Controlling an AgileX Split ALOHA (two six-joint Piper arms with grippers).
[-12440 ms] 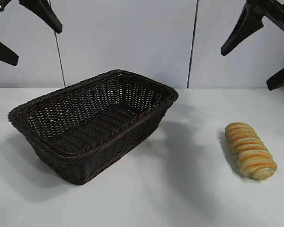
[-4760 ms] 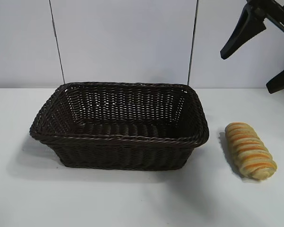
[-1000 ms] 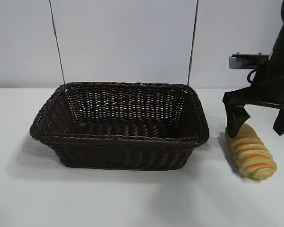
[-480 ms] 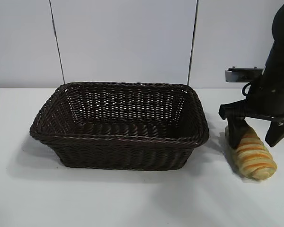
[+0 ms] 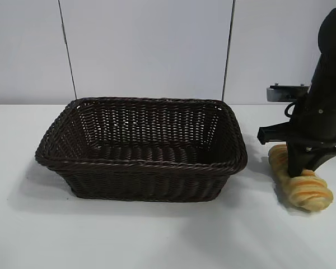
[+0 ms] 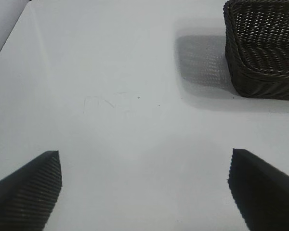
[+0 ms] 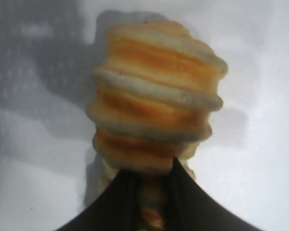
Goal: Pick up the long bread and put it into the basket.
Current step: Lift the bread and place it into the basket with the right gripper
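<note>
A plain white table top with a smooth matte surface fills the near part of the scene. Behind it, at the far side, stands a pale grey wall of flat panels, with two thin dark vertical seams.

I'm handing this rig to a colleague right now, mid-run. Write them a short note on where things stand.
Right gripper: jaws pinched on the middle of the oblong golden-tan loaf with orange-brown stripes, squeezing it in. The loaf sits to the right of the basket, at the white table; whether it has cleared the surface I cannot tell.
Left gripper: jaws wide open, holding nothing, over bare table well away from the basket.
Large rectangular dark brown wicker basket: at the table's centre, nothing in it.
Done: loaf grasped.
Left: lift it, carry it left over the rim, release it inside the basket.
</note>
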